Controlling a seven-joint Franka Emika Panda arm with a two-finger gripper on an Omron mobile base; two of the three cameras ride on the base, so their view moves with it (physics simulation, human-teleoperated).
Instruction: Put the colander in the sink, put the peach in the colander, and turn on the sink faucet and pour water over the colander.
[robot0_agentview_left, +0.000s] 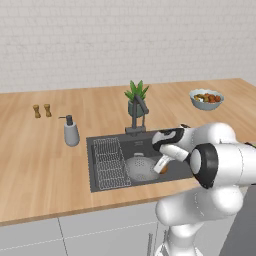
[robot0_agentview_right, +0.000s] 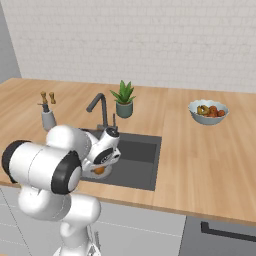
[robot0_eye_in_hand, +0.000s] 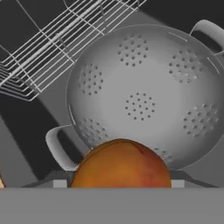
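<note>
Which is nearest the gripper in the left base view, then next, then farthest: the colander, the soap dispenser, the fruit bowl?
Measured from the gripper, which holds the peach over the sink:
1. Colander: in the basin, just to the gripper's left in the picture.
2. Fruit bowl: on the counter, back right.
3. Soap dispenser: on the counter, left of the sink.

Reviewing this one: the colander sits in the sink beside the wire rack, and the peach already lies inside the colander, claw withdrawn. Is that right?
Not quite. The colander does sit in the sink beside the wire rack, but it holds nothing: the peach is between the claw's fingers, at the colander's near rim. The hand view shows this.
</note>
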